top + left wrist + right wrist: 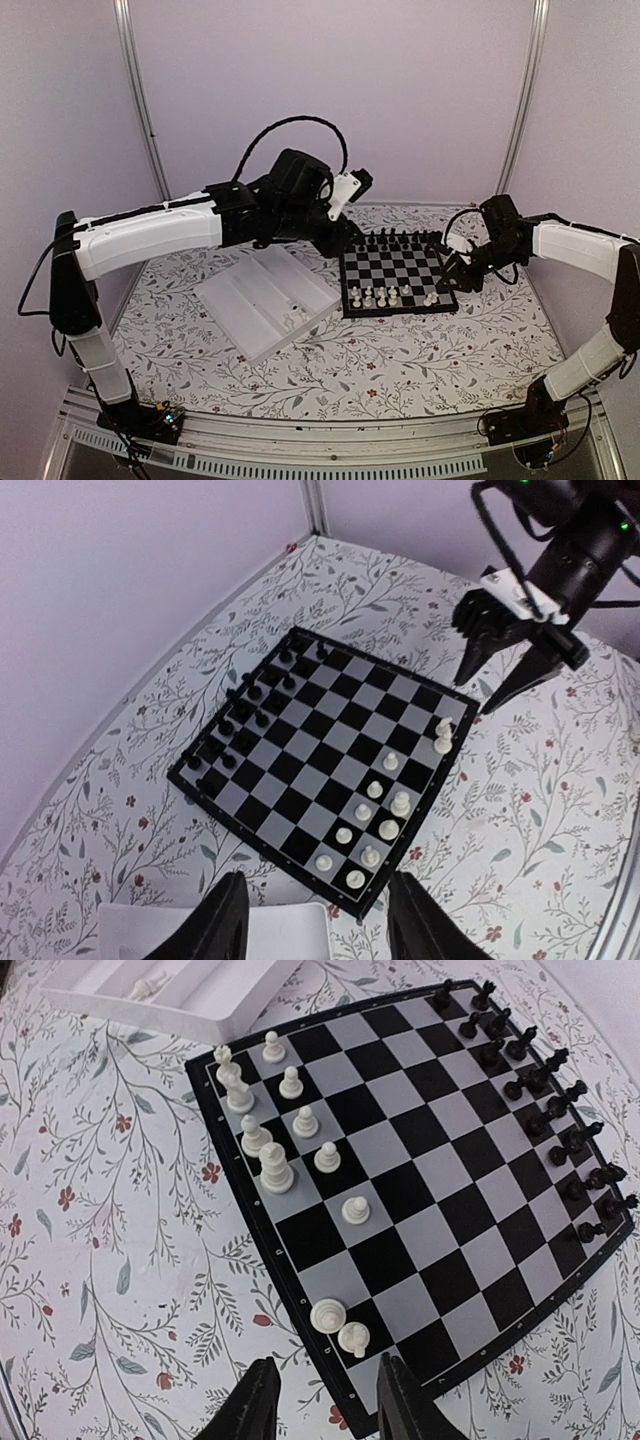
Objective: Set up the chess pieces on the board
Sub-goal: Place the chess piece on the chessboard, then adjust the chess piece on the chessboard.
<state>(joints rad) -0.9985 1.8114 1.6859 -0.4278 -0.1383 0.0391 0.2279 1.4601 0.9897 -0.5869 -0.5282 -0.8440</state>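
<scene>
The board (393, 280) lies right of centre and also shows in the left wrist view (300, 750) and the right wrist view (420, 1160). Several white chess pieces (380, 295) stand in its two near rows, and two more (340, 1328) stand close together at the near right corner. Some white pieces lie in the tray. My left gripper (320, 930) is open and empty, held high above the board's left edge (338, 238). My right gripper (325, 1405) is open and empty, just off the board's near right corner (455, 275).
Black chessmen (395, 240) fill the board's far rows. A white compartmented tray (265, 300) lies left of the board, its corner close to the board's edge (250, 930). The floral tablecloth (400, 360) covers the table. Walls close in behind and at the sides.
</scene>
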